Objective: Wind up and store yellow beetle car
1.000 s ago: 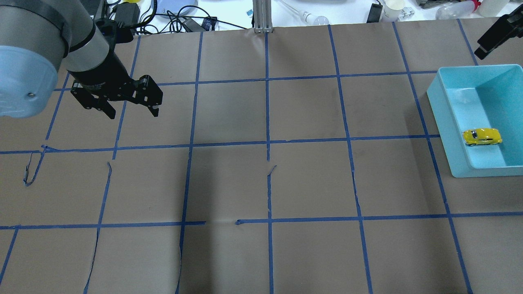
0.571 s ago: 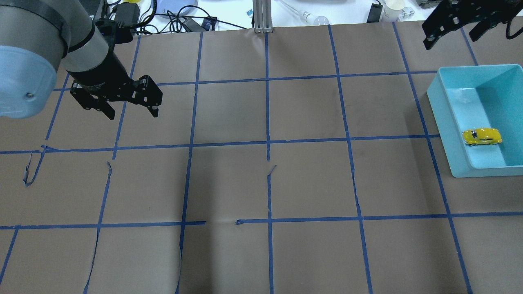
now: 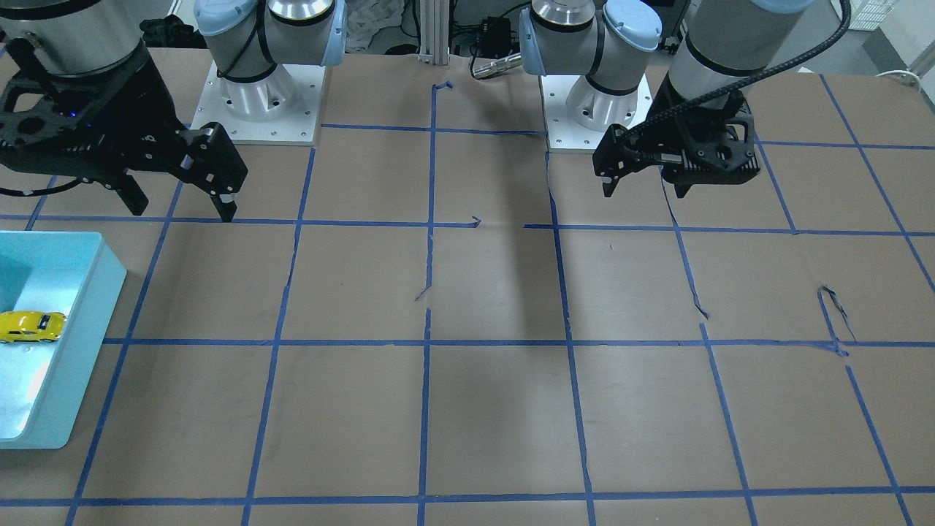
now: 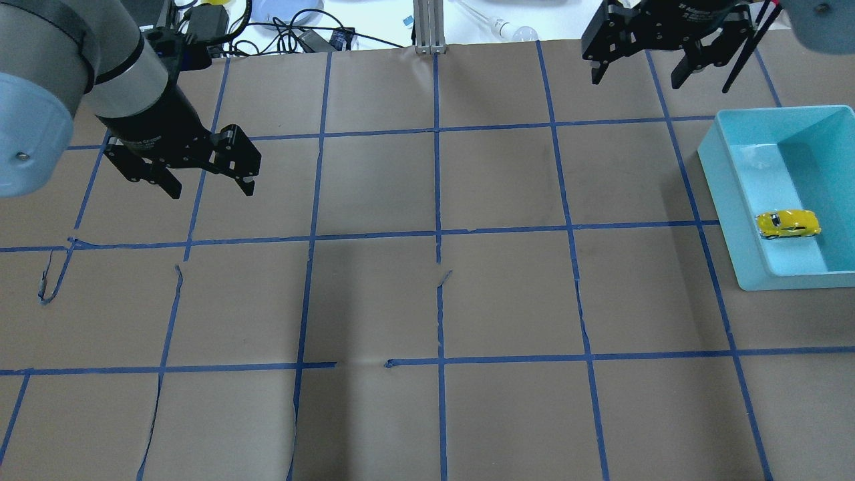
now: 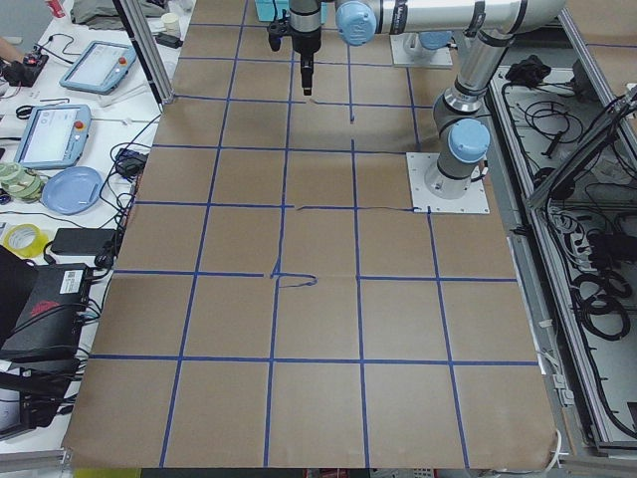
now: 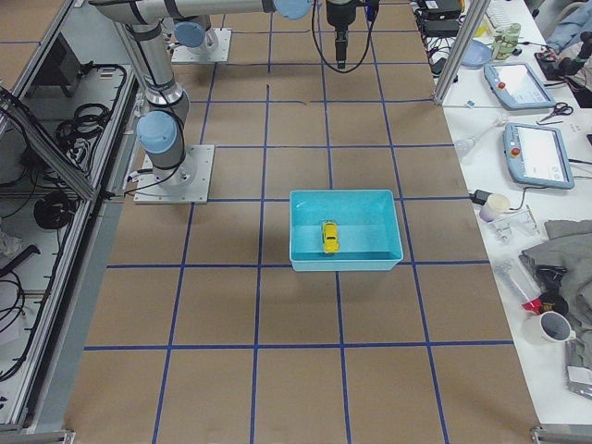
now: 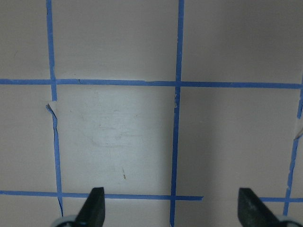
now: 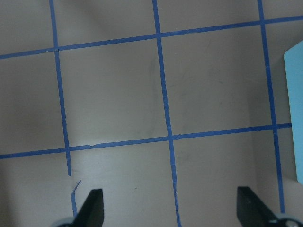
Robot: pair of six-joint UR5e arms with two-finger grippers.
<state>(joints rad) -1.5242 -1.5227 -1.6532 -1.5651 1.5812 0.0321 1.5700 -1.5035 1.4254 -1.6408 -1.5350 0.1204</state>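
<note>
Right gripper (image 4: 636, 80): black, angular, two-fingered; jaws spread wide with nothing between them; it hangs high above the table.
Left gripper (image 4: 212, 190): the same black, blocky build; jaws just as wide apart and empty; its wrist view shows only paper and tape between the two dark fingertips.
Yellow beetle car (image 4: 788, 224): small, glossy, rounded body with dark windows; it sits on its wheels on the tray floor; well apart from the right gripper, lower than it and farther to the robot's right; farther again from the left gripper.
Tray (image 4: 741, 200): light teal, rectangular, smooth-walled with softly rounded corners, open at the top; only its corner shows at the edge of the right wrist view, off to the side of that gripper's fingers.
Table (image 4: 374, 300): matte brown paper, faintly creased; under both grippers.
Tape (image 4: 437, 200): thin blue strips in a square grid; torn and curling in a few spots.
</note>
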